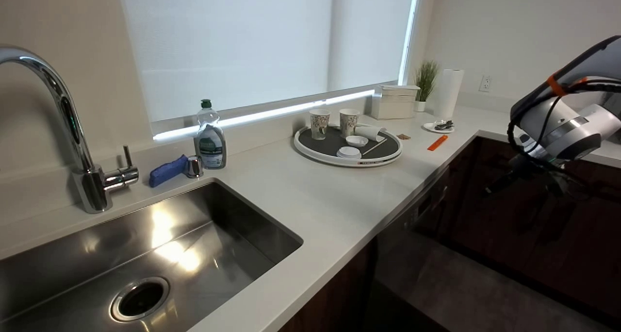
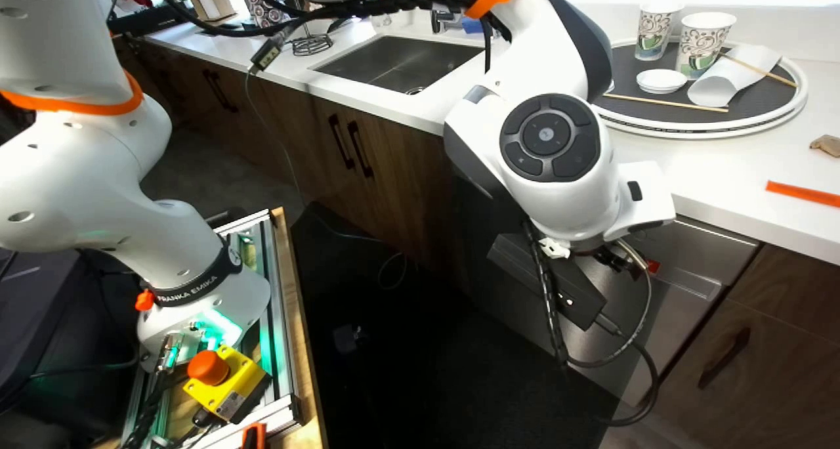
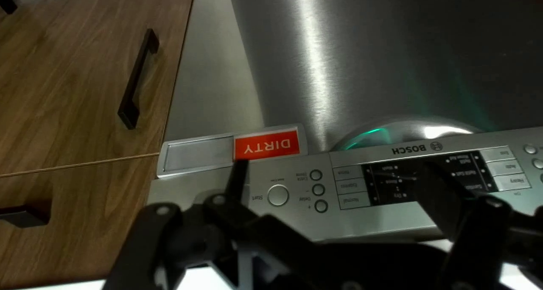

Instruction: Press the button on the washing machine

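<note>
The dishwasher has a brushed steel front; in an exterior view it also shows under the counter. In the wrist view its control strip is upside down, marked BOSCH. The round Start button sits left of three small round buttons and a black display. My gripper is open and empty, its fingers spread in front of the strip. The left finger is left of the Start button; the right finger covers part of the display. The gripper also shows dark in an exterior view, apparently apart from the front.
A red DIRTY sign is fixed at the strip's edge. Wooden cabinets with dark handles adjoin it. The white countertop overhangs the front and bears a round tray, cups, an orange strip and a soap bottle beside the sink.
</note>
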